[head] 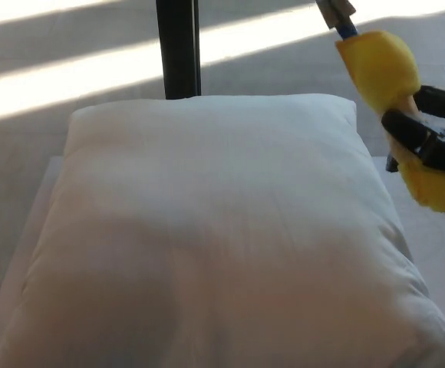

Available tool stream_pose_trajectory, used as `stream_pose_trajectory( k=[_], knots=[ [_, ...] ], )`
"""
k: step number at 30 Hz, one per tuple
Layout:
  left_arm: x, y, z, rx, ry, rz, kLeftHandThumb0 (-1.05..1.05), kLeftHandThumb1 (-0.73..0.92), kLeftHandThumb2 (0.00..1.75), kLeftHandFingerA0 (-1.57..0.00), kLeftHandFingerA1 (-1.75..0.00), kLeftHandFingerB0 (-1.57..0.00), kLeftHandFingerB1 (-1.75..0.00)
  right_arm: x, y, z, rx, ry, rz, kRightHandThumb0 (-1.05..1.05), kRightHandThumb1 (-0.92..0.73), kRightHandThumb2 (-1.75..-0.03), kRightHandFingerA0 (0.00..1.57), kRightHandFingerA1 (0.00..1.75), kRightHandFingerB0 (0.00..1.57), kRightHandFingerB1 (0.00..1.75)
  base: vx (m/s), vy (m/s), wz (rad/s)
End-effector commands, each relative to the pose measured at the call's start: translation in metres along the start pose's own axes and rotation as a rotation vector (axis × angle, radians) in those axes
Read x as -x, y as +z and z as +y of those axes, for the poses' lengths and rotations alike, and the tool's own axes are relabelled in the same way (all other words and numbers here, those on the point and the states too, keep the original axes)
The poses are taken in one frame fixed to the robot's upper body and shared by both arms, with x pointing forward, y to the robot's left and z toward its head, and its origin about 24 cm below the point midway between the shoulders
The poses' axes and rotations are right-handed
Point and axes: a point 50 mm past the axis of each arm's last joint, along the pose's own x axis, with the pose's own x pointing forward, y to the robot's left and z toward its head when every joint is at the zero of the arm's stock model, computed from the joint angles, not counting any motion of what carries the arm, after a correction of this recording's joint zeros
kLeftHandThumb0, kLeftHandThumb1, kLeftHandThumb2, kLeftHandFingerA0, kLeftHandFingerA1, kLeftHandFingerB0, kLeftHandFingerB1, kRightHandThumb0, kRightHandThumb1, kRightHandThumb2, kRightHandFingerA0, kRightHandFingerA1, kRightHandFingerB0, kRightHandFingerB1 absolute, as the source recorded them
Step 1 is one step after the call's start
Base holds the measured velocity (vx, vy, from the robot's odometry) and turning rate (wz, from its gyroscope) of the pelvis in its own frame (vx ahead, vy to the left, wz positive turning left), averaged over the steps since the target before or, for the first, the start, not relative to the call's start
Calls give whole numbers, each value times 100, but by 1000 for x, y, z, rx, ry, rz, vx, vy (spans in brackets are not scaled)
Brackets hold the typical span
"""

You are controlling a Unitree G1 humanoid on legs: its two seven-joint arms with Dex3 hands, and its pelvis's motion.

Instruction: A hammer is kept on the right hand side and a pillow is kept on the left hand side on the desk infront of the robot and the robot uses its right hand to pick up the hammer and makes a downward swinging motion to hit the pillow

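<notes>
Sunlit floor with bright stripes behind; a dark post [178, 47] stands past the desk [37, 201]. White pillow [215, 230] fills the desk. Right hand [430, 136] at the right edge, black fingers clenched around the yellow-wrapped hammer [387, 92]. Hammer held raised, above the pillow's far right corner, metal head cut off by the top edge. Left hand out of sight.
</notes>
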Motion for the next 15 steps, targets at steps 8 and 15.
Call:
stream_pose_trajectory(
  k=[8,15],
  knots=[
    [4,3,1,-69,-49,-49,-60,63,60,-71,-49,-65,-43,27,56,83,-182,625,-11,-31,-66,-106,99,175,75,166,0,0,0],
    [3,6,4,-79,-46,-48,-61,63,60,-71,-48,-66,-43,17,22,87,-233,608,79,-32,-66,-110,100,175,71,170,0,0,0]
  ],
)
